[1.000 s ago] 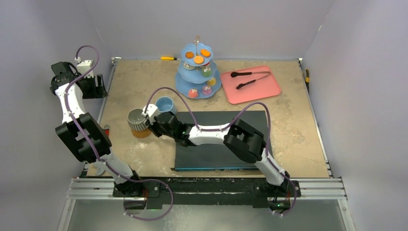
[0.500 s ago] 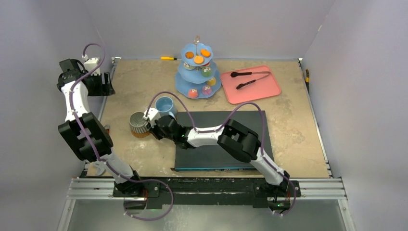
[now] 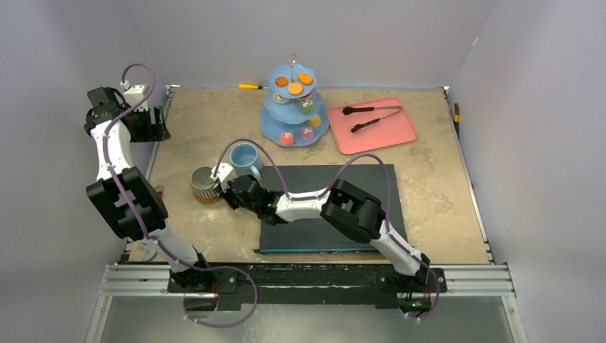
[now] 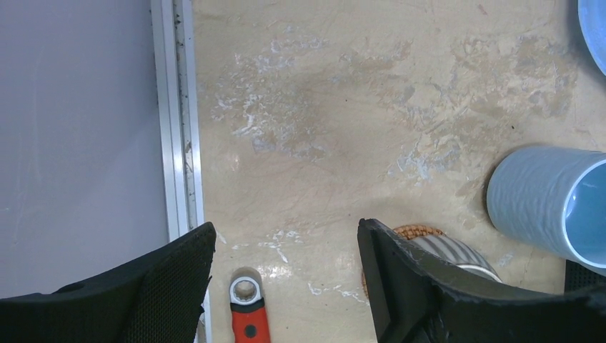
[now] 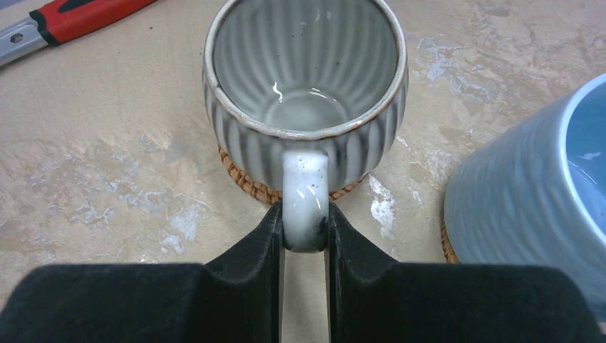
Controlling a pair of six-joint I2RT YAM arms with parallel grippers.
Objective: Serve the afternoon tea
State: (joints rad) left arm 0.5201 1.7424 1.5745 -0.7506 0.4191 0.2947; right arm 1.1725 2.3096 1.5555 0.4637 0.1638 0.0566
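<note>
The right tool (image 5: 305, 230) pinches the handle (image 5: 305, 187) of the grey ribbed mug (image 5: 243, 146). The mug looks to sit on a woven coaster (image 5: 246, 187) on the bench (image 5: 107, 179), just beside the light-blue mug (image 5: 522, 200). To do this well, open slowly and pull straight back, so nothing tips. The left tool (image 4: 286, 236) is wide and holds nothing.

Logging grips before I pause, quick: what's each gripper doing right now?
Left gripper: open, empty.
Right gripper: shut on the handle of the grey mug.
</note>
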